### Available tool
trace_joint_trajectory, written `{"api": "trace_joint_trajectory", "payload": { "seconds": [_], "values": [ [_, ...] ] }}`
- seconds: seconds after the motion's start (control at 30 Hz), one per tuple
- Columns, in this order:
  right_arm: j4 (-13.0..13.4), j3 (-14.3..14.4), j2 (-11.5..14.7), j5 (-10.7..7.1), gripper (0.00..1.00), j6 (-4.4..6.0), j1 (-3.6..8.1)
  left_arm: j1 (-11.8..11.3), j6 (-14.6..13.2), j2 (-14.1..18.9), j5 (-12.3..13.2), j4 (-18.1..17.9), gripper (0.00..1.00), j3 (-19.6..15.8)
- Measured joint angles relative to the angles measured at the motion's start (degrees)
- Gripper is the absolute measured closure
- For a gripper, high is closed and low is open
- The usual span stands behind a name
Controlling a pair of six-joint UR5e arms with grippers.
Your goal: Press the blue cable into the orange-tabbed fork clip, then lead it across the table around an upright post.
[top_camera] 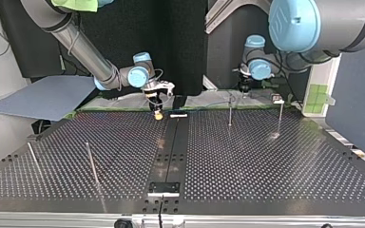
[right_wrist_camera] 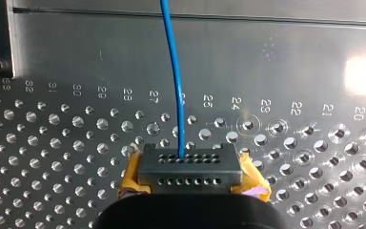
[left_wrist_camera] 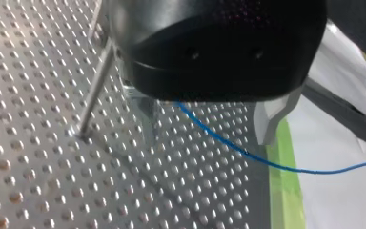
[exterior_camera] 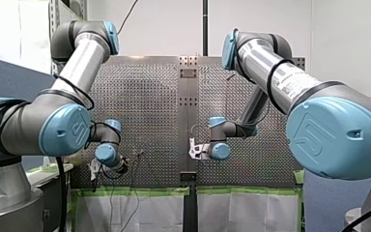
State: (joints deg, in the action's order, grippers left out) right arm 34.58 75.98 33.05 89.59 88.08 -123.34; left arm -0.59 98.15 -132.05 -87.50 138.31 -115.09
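The blue cable (right_wrist_camera: 173, 71) runs straight ahead from my right gripper (right_wrist_camera: 190, 167), whose yellow pads (right_wrist_camera: 253, 183) flank a grey holed block where the cable ends. That gripper looks shut on the cable, low over the plate at the middle of the far edge in the top view (top_camera: 158, 113). My left gripper (left_wrist_camera: 209, 133) is open. The cable (left_wrist_camera: 219, 136) passes loosely between its metal fingers (left_wrist_camera: 271, 119) and trails off over the green tape. An upright post (left_wrist_camera: 95, 90) stands just beside it. I cannot make out an orange-tabbed clip for certain.
The perforated table (top_camera: 247, 156) carries thin posts at the top view's right (top_camera: 229, 111) (top_camera: 280, 118) and left (top_camera: 91, 161). A small pale fitting (top_camera: 278, 100) sits by the far right post. A white piece (top_camera: 178, 115) lies beside my right gripper.
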Motion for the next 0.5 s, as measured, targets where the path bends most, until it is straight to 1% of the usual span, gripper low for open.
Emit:
{"api": "trace_joint_trajectory", "payload": {
  "seconds": [0.13,0.3,0.37,0.5],
  "values": [
    [-0.12,0.01,-0.01,-0.01,1.0,-0.01,0.01,0.21,0.28,1.75,0.96,-1.01,0.0,-1.85],
    [-0.26,0.01,-0.01,0.04,1.0,-0.01,-0.01,0.52,1.58,3.95,1.77,-3.1,0.0,-4.16],
    [-0.31,0.01,-0.01,0.06,1.0,-0.01,-0.01,0.91,1.57,5.05,2.19,-3.78,0.0,-5.25],
    [-0.58,0.01,-0.01,0.01,1.0,-0.01,-0.02,1.63,0.89,6.7,2.49,-3.69,0.0,-7.08]
  ]
}}
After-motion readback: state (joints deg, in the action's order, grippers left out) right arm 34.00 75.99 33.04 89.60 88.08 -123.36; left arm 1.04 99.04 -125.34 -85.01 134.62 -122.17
